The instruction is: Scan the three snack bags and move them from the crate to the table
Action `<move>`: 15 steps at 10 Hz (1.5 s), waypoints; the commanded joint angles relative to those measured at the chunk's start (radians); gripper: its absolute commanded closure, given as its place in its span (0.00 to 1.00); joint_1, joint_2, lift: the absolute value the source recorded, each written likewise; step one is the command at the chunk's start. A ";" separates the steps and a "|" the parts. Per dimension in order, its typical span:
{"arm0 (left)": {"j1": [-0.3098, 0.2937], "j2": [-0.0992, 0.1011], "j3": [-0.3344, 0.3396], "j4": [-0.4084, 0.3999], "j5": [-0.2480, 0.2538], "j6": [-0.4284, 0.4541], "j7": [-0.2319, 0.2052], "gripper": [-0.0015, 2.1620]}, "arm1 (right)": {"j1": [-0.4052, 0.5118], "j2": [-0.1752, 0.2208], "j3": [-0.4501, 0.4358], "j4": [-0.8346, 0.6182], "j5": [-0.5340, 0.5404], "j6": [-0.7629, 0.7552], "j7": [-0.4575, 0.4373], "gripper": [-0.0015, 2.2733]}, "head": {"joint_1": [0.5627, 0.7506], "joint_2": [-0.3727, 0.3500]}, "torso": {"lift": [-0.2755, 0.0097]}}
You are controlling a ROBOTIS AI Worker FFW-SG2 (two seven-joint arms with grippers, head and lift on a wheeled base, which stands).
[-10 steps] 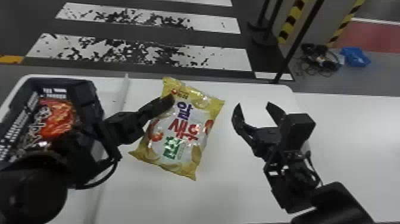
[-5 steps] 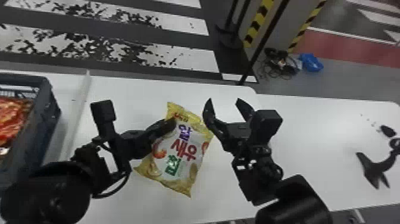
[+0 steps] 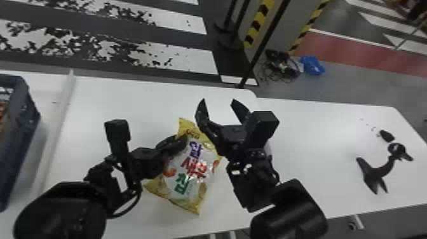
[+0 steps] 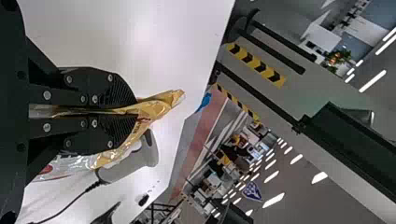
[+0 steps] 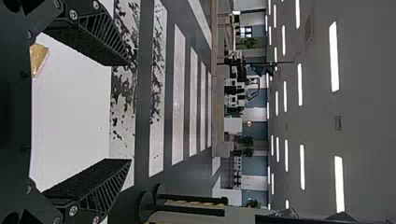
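Observation:
My left gripper (image 3: 186, 139) is shut on the upper part of the yellow snack bag (image 3: 197, 165), which hangs over the white table (image 3: 127, 98). In the left wrist view the same gripper (image 4: 136, 108) pinches the bag's yellow edge (image 4: 159, 106), and a grey handheld scanner (image 4: 133, 161) with a cable is partly behind the bag. Just right of the bag, my right gripper (image 3: 218, 101) stands open; from its wrist, the open gripper (image 5: 129, 111) has nothing between its fingers, with a corner of the bag (image 5: 38, 58) close by.
The dark blue crate (image 3: 19, 136) is cut off by the left edge, with something reddish inside. A raised white strip (image 3: 55, 133) runs between crate and bag. Farther right on the table are a black stand (image 3: 378, 171) and a small black object (image 3: 386, 135).
The head view has swung right, so the crate slid toward the left edge and the black stand came in. My right gripper has come nearer to the bag, which stays in my left gripper.

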 commanded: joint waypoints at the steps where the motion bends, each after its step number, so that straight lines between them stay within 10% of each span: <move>1: -0.021 -0.003 -0.027 0.016 -0.058 -0.086 0.003 0.00 | 0.010 -0.002 0.001 -0.002 0.004 0.000 0.000 0.07 | 0.70 0.03 | 0.75; 7: 0.002 0.024 0.080 -0.099 -0.243 -0.108 0.087 0.02 | 0.053 -0.028 -0.011 -0.002 0.013 0.000 0.011 0.07 | 0.70 0.07 | 0.75; 15: 0.320 0.173 0.427 -0.620 -0.254 -0.178 0.158 0.01 | 0.142 -0.031 0.009 -0.043 0.102 0.304 0.195 0.07 | 0.70 0.40 | 0.75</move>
